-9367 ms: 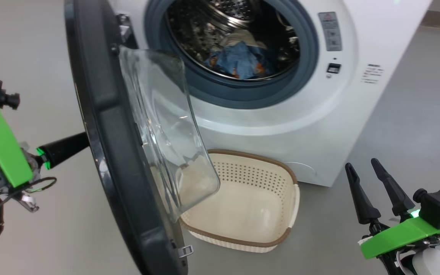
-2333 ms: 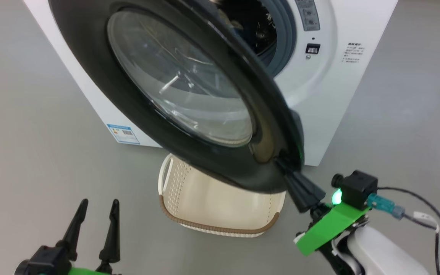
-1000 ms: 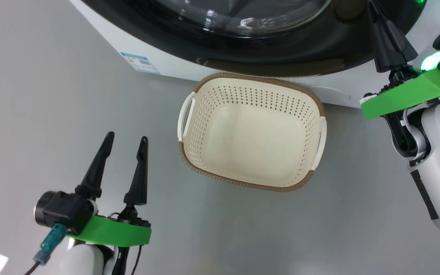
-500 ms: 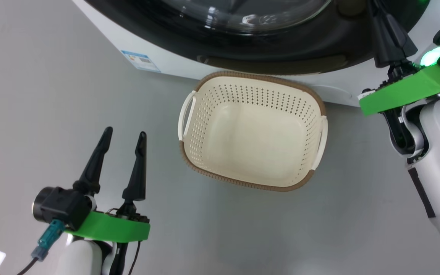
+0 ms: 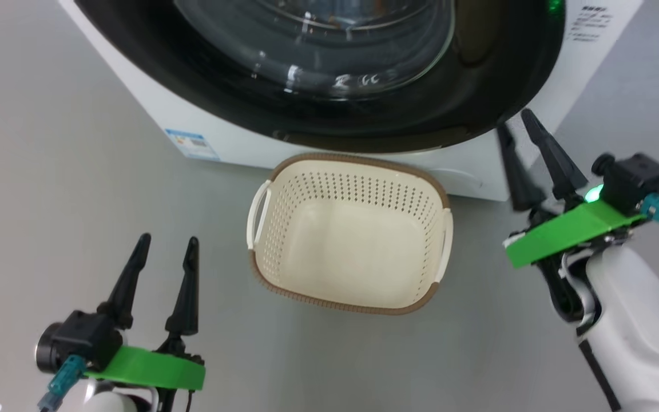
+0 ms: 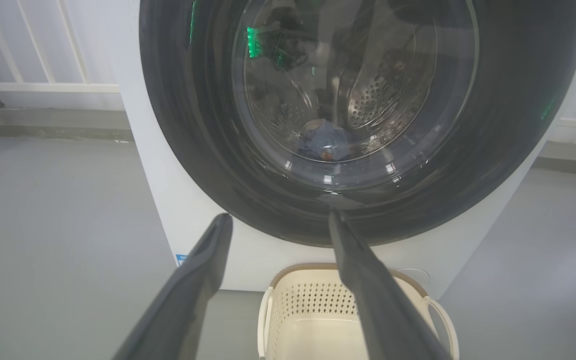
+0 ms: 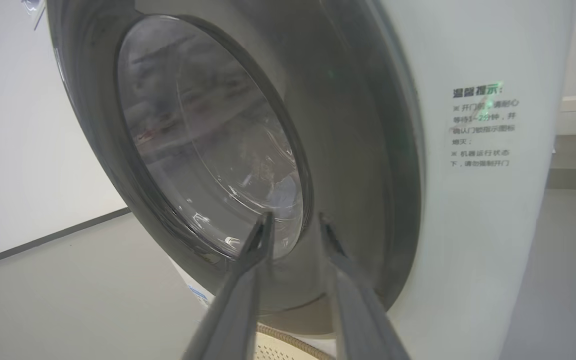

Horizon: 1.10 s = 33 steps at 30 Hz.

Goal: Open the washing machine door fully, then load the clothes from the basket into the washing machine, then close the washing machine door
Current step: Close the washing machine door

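The washing machine door point(image 5: 478, 68), with its glossy black rim and clear glass bowl, lies flat against the white washing machine point(image 5: 152, 109). In the left wrist view, blue clothes point(image 6: 325, 145) sit in the drum behind the door point(image 6: 178, 150). The cream basket point(image 5: 352, 309) stands empty on the floor below the door. My right gripper point(image 5: 514, 121) hovers just off the door's lower right rim, its fingers slightly parted with nothing between them; it also appears in its own wrist view point(image 7: 295, 218). My left gripper point(image 5: 169, 239) is open, left of the basket and apart from it.
Grey floor point(image 5: 49, 171) surrounds the machine. A blue label point(image 5: 191, 143) marks its lower left front corner, and printed text point(image 7: 483, 127) its right front. A white railing point(image 6: 43, 87) runs behind the machine on the left.
My right gripper, shut against the door's rim before, has drawn back from it and its fingers have parted. The head camera has shifted, showing more of the door. My left gripper stays open.
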Available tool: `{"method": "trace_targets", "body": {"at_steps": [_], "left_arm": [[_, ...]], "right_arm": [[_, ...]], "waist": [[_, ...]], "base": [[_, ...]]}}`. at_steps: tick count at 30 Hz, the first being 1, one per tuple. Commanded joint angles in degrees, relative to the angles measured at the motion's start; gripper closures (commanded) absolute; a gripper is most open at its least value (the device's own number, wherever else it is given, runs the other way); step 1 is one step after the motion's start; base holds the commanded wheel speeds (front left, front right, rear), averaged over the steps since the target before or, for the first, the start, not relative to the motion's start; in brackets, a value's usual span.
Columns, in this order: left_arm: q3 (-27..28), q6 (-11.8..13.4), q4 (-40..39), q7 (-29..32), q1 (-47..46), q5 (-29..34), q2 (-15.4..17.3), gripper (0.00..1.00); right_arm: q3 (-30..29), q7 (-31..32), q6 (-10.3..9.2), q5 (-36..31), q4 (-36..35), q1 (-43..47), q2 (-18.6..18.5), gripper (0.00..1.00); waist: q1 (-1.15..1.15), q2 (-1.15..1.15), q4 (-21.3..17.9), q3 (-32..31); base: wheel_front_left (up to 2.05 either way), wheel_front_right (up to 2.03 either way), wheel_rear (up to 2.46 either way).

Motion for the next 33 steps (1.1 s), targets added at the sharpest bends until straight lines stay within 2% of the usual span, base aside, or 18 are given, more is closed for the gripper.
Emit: {"method": "trace_targets", "body": {"at_steps": [1,14,33], "left_arm": [[2.31,0.03,-0.78,-0.37,0.78,0.02,2.07,0.00],[6.06,0.03,1.07,-0.37,5.26,-0.19,4.45,0.00],[8.88,0.03,1.40,-0.37,8.85,0.15,5.69,0.00]], "right_arm": [[0.70,-0.28,-0.14,0.58,-1.35,1.96,0.91,0.00],[-3.74,-0.28,-0.14,1.00,-1.45,13.31,2.28,0.00],[-8.55,-0.28,-0.14,0.58,-1.72,21.72,1.95,0.00]], "waist": [[0.00,0.00,-2.38,-3.07],[0.00,0.00,-9.08,-10.48],[0.00,0.00,-16.96,-15.49]], "base": [[0.00,0.00,0.00],[0.00,0.00,0.00],[0.00,0.00,0.00]]}}
